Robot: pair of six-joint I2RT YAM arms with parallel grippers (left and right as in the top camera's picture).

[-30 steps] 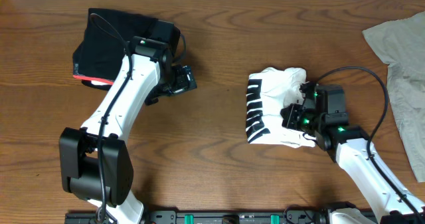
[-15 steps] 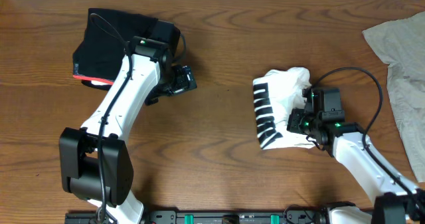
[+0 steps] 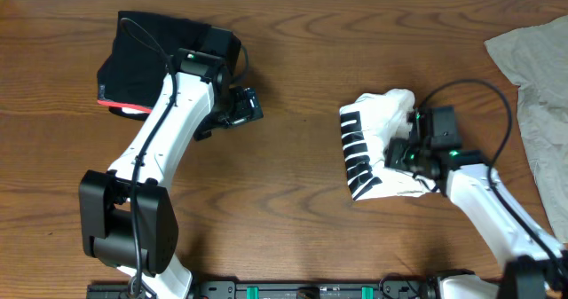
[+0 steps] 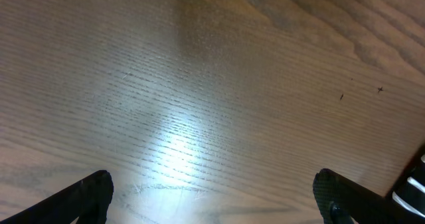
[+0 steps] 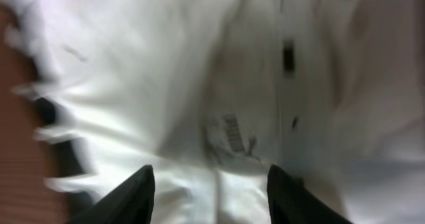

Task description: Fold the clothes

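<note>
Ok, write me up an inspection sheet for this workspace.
Surface: brown wood-grain table.
Job's things: white T-shirt with black stripes, bundled right of centre; black red-edged garment in a compact pile at far left; grey-beige garment spread at the right edge.
Clutter: nothing seen.
Grippers: left gripper open, fingers wide over bare wood; right gripper with fingers apart over the white T-shirt.
Cables: black cable loops beside the right arm.
Surroundings: dark rail along the near edge.
</note>
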